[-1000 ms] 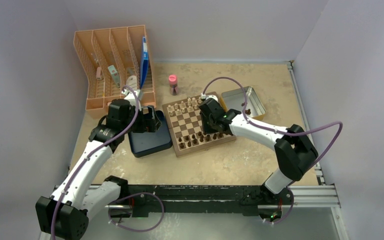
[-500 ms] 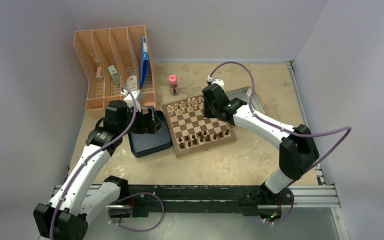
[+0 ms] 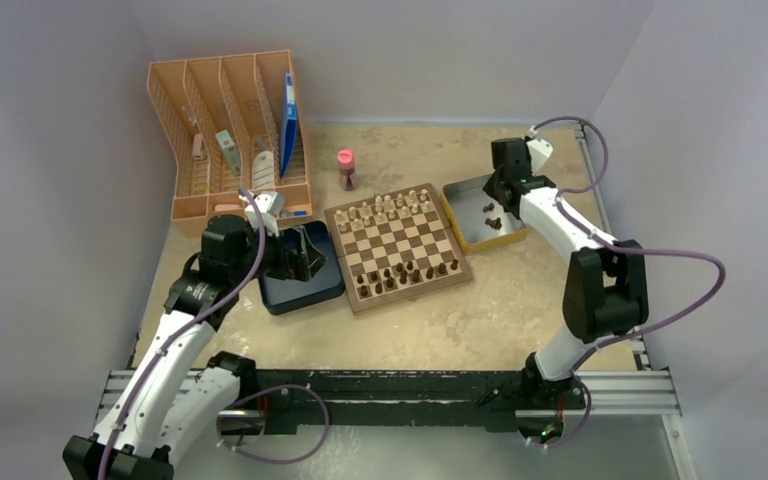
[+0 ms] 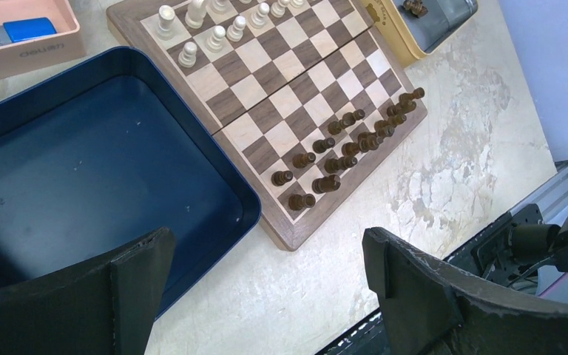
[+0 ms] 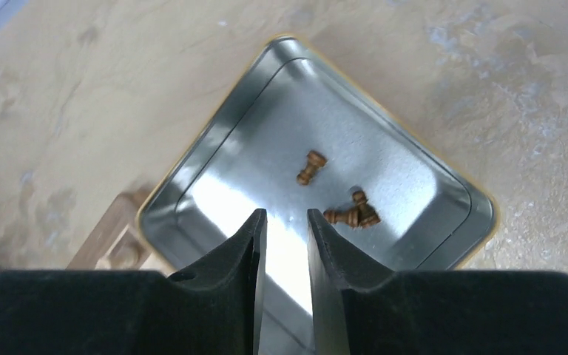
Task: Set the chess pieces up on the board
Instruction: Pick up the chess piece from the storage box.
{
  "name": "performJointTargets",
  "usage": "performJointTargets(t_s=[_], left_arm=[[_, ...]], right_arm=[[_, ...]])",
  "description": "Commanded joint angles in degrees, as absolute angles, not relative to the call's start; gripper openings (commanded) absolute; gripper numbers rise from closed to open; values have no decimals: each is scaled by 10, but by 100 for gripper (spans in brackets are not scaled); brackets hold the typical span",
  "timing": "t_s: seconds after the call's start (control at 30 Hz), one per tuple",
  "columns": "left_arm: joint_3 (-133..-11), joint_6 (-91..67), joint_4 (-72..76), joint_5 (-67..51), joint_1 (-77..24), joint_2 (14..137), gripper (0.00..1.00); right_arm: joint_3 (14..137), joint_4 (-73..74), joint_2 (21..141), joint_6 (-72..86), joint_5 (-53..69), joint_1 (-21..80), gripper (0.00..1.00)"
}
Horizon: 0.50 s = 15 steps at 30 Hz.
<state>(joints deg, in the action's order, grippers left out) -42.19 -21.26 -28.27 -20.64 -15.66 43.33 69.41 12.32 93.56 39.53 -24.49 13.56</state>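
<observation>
The board (image 3: 400, 240) lies mid-table, and the left wrist view shows it too (image 4: 296, 81). Dark chess pieces (image 3: 408, 272) fill its nearest row and part of the next; pale pieces (image 3: 390, 208) fill the far rows. A few more dark chess pieces (image 5: 353, 214) lie on their sides in a metal tin (image 5: 266, 133) right of the board (image 3: 470, 232). My right gripper (image 5: 286, 218) hangs above that tin (image 3: 501, 190), its jaws a narrow gap apart with nothing between them. My left gripper (image 4: 266, 259) is wide open and empty above a dark blue box (image 4: 81, 185).
An orange desk organiser (image 3: 225, 130) with a blue folder stands at the back left. A small pink object (image 3: 345, 168) sits behind the board. The blue box (image 3: 300, 285) touches the board's left side. Walls close in on the left, back and right.
My right arm swung from over the board's right side to above the tin, with nothing seen in its jaws. The left arm shifted slightly toward me over the blue box.
</observation>
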Motion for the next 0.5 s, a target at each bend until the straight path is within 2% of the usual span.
performJointTargets(t_s=[0.0,0.13,0.47], left_arm=[[-423,-205,-266,-210,-159,439,100],[-422,-204,-265,-209,-159,439,99],[-420,-203,-266,-207,-162,437,98]], right_arm=[[720,115,992,461,-293,123,28],[731,102,1039,456,-278,109,24],[747,102,1081,415,-308,106,25]])
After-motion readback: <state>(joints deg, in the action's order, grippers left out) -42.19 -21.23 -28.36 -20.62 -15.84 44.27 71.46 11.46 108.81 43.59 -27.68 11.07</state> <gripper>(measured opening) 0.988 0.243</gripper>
